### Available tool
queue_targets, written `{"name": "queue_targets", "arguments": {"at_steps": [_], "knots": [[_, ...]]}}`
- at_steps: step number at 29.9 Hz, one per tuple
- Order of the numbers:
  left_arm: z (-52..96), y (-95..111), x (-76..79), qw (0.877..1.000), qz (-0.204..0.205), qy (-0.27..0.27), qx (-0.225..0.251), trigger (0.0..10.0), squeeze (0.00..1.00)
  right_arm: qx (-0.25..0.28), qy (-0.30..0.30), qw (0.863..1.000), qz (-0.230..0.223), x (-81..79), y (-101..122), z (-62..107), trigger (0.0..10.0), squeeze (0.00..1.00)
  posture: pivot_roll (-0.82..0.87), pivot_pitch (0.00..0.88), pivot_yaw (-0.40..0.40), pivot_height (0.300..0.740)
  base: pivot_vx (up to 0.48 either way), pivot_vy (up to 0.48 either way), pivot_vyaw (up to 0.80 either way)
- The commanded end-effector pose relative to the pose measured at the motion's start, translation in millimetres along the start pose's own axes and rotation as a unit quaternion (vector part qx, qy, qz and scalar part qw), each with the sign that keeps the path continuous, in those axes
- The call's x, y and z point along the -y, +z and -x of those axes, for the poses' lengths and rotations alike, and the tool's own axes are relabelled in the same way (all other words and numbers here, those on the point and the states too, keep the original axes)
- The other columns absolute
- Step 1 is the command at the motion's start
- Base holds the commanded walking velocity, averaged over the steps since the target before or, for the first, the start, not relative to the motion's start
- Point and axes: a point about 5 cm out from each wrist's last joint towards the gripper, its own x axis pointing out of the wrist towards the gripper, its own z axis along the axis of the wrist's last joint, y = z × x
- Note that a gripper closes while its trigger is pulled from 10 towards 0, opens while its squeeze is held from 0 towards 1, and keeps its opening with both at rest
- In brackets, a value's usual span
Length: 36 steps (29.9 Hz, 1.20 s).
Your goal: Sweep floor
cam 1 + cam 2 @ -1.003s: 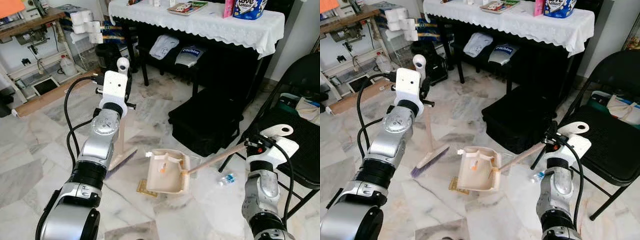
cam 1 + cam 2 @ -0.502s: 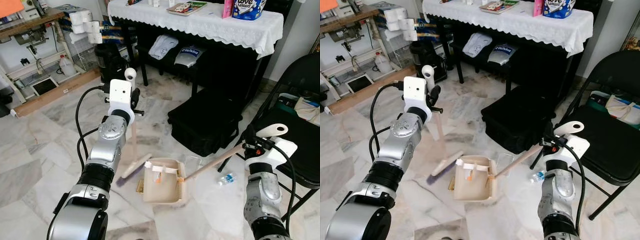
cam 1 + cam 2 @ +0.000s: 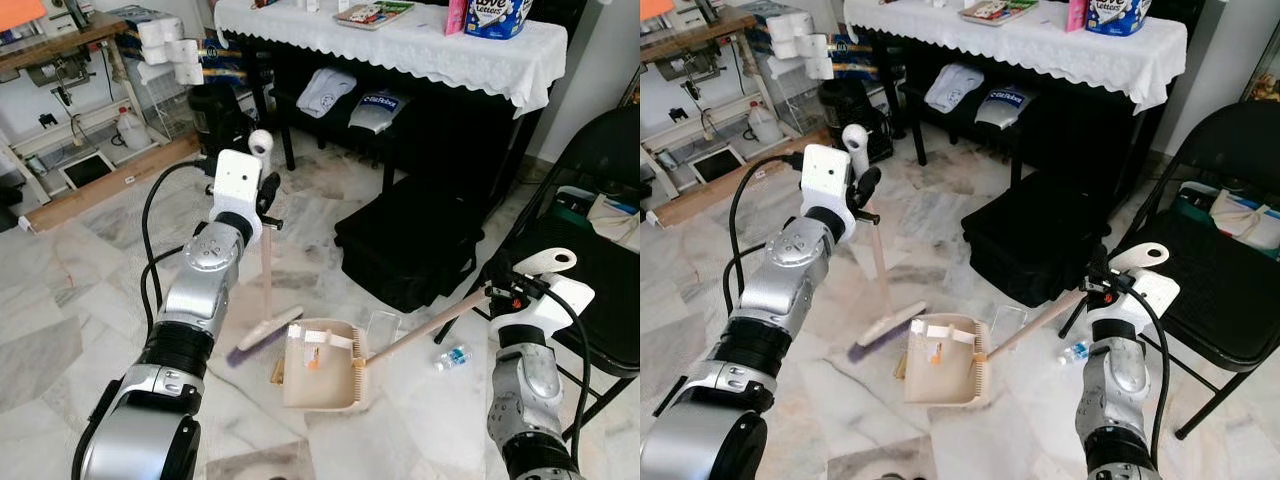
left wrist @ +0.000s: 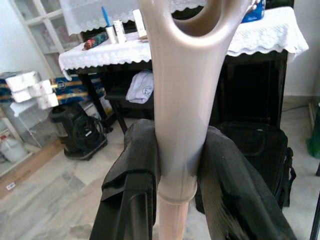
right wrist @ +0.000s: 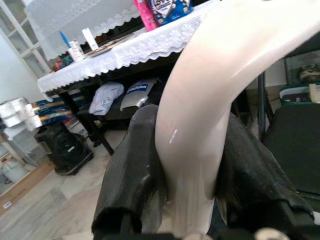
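My left gripper (image 3: 264, 190) is shut on the upper handle of a beige broom (image 3: 267, 262). Its purple-bristled head (image 3: 257, 338) rests on the marble floor at the left edge of the dustpan. The beige dustpan (image 3: 322, 365) lies on the floor between my arms with small orange and white scraps inside. Its long handle (image 3: 425, 325) slants up to my right gripper (image 3: 506, 290), which is shut on the handle's looped end. In the left wrist view both black fingers (image 4: 131, 175) clamp the broom handle (image 4: 182, 110). In the right wrist view the fingers (image 5: 134, 170) pinch the dustpan handle (image 5: 200, 135).
A small plastic bottle (image 3: 455, 356) and a clear wrapper (image 3: 382, 325) lie on the floor right of the dustpan. A black bag (image 3: 420, 235) sits behind it, below a table with a white cloth (image 3: 420, 45). A black folding chair (image 3: 590, 250) stands at right. Shelves and a wooden plank (image 3: 100, 190) are at left.
The broom head swept right, to the dustpan's left edge. The dustpan turned and slid slightly left, its mouth now facing the broom. My left gripper sank slightly and shifted right.
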Motion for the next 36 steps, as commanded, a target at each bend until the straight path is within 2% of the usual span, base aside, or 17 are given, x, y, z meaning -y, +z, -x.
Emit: {"name": "queue_targets", "arguments": {"at_steps": [1,16,21,26,29,33,36], "knots": [[-4.0,23,-2.1,0.999,-0.027,-0.009,0.036,10.0,0.0,0.02,-0.005,1.0,0.0,-1.9,7,-4.6,10.0,0.0,-0.06,0.032,0.086,0.74,0.0,0.0,0.0],[-2.8,40,7.9,0.994,-0.061,-0.075,0.043,10.0,0.0,0.019,-0.045,0.999,0.02,10.5,6,-2.7,10.0,0.0,-0.04,0.007,0.094,0.74,0.0,0.0,0.0],[-2.3,43,8.5,0.994,-0.057,-0.082,0.044,10.0,0.0,0.02,-0.051,0.998,0.021,11.4,6,-2.4,10.0,0.0,-0.04,0.0,0.097,0.74,0.0,0.0,0.0],[-1.6,45,12.4,0.993,-0.036,-0.105,0.035,10.0,0.0,0.022,-0.064,0.997,0.024,15.8,6,-2.0,10.0,0.0,-0.04,0.0,0.099,0.74,0.0,0.0,0.0],[-1.6,46,13.0,0.994,-0.025,-0.104,0.037,10.0,0.0,0.024,-0.071,0.997,0.026,19.4,8,-2.2,10.0,0.0,-0.04,0.0,0.1,0.74,0.0,0.0,0.0],[-2.6,38,5.6,0.997,-0.014,-0.061,0.036,10.0,0.0,0.028,-0.069,0.997,0.027,18.6,10,-3.8,10.0,0.0,-0.05,0.0,0.099,0.74,0.0,0.0,0.0],[0.1,28,7.8,0.998,-0.01,-0.06,0.016,10.0,0.0,0.034,-0.069,0.997,0.028,18.9,13,-4.8,10.0,0.0,-0.05,0.0,0.097,0.74,0.0,0.0,0.0]]}}
